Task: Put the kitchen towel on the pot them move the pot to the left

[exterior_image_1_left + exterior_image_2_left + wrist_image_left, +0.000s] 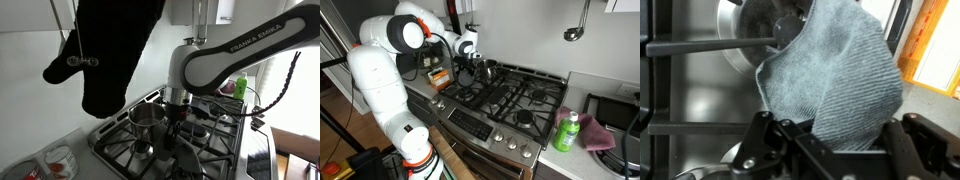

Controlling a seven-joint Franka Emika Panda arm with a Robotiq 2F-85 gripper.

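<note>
FRANKA EMIKA arm [240, 50]; jaws prob. pinch towel [840, 85] (grey), over stove.

The kitchen towel [835, 85] is matt grey cloth with a fine ribbed weave, the pot [750, 25] is bright, mirror-smooth steel (glossy enough to catch reflections), the grates [690, 47] are dull black metal, and the stove top [690, 95] is smooth, shiny steel.

A steel gas stove [510, 100] stands against a pale wall [520, 35] where a ladle [575, 30] hangs.
</note>
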